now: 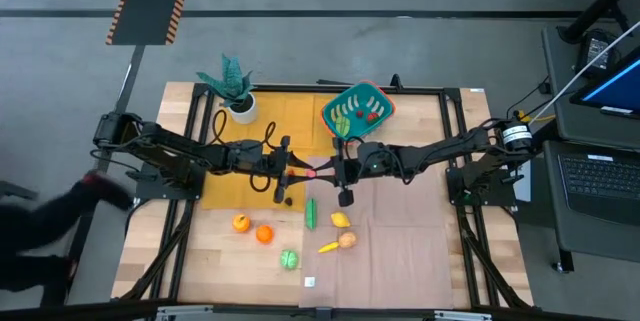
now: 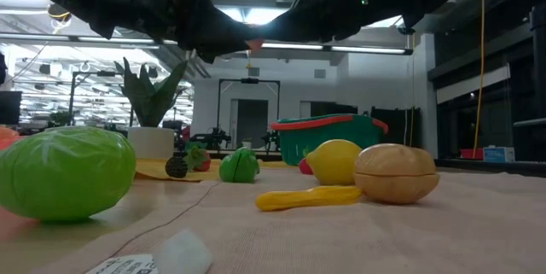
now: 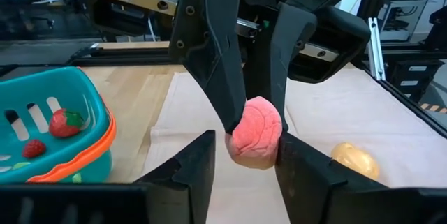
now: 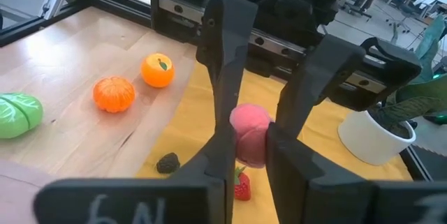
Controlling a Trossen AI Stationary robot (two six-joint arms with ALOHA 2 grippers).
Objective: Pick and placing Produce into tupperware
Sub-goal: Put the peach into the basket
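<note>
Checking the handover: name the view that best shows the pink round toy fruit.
Left wrist view: the pink round toy fruit fills the centre between dark fingers. Right wrist view shows it partly covered by fingers. High view: a pink speck. Low view: a sliver under the arms.

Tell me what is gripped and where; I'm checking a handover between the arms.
The right gripper pinches the pink fruit by its two opposite sides, in midair. The left gripper flanks it, seemingly open.
</note>
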